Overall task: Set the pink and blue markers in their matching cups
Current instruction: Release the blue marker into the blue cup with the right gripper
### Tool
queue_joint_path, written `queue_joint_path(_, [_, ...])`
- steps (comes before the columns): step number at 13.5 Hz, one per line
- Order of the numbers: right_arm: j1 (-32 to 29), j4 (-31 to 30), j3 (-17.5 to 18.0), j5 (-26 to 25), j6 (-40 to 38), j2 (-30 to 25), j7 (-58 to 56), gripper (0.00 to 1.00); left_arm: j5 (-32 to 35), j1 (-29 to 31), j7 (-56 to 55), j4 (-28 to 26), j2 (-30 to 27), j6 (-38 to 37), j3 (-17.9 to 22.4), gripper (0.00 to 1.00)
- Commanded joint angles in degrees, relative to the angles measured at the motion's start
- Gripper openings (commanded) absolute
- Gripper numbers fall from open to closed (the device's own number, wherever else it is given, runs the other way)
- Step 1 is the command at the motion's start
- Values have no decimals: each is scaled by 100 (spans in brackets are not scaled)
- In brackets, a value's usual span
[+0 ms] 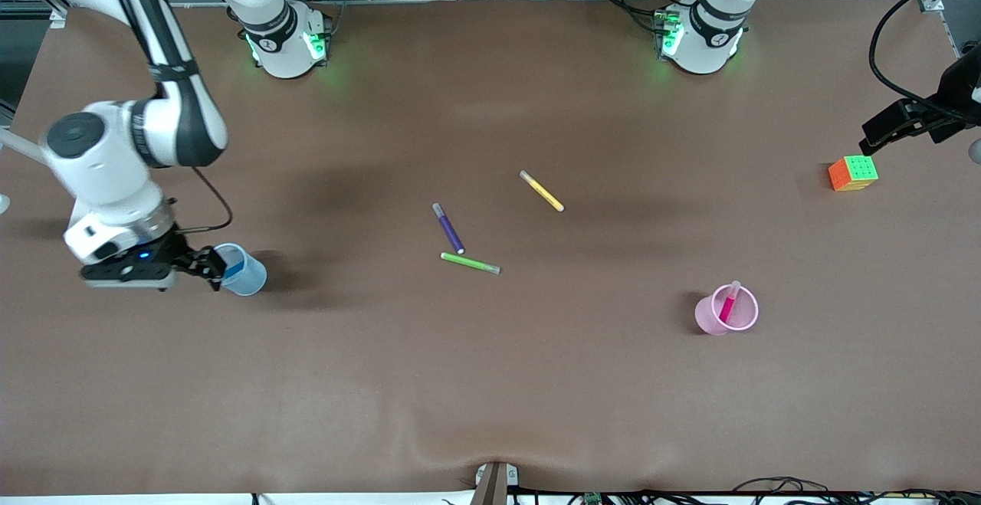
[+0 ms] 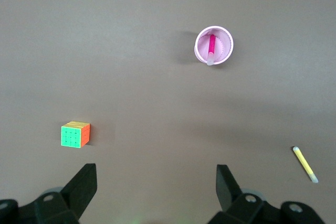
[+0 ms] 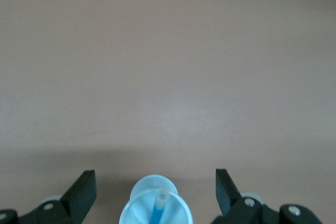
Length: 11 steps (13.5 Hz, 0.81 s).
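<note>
Blue marker [image 3: 156,211] stands upright in blue cup [image 1: 244,270], directly below right end effector [image 3: 156,190], fingers apart; left end effector [image 2: 156,184] waits, fingers apart.

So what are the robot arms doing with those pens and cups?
They're sorting markers into cups of the same colour. The pink marker stands in the pink cup, and the blue marker is in the blue cup. The right gripper is open over the blue cup. The left gripper waits, open, near a colourful cube. Three other pens lie loose.
</note>
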Motion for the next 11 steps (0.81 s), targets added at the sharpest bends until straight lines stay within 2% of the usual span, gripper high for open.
queue_joint_path(1, [-91, 1402, 86, 405, -1514, 329, 76, 100, -130, -1, 78, -75, -107, -53, 31, 100])
queue_joint_path(2, [-91, 1807, 86, 660, -1989, 460, 76, 100, -130, -1, 78, -75, -107, -62, 31, 100])
queue_joint_path(4, [-108, 2458, 86, 846, -2929, 593, 76, 100, -130, -10, 70, -75, -116, -123, 31, 100])
queue_joint_path(6, [-152, 2881, 86, 1179, -3931, 594, 41, 100, -130, -19, 70, -75, -116, -159, 31, 100])
queue_joint_path(11, [-318, 4164, 77, 1242, -5393, 594, -196, 100, -130, -54, 70, -83, -98, -185, -118, 100])
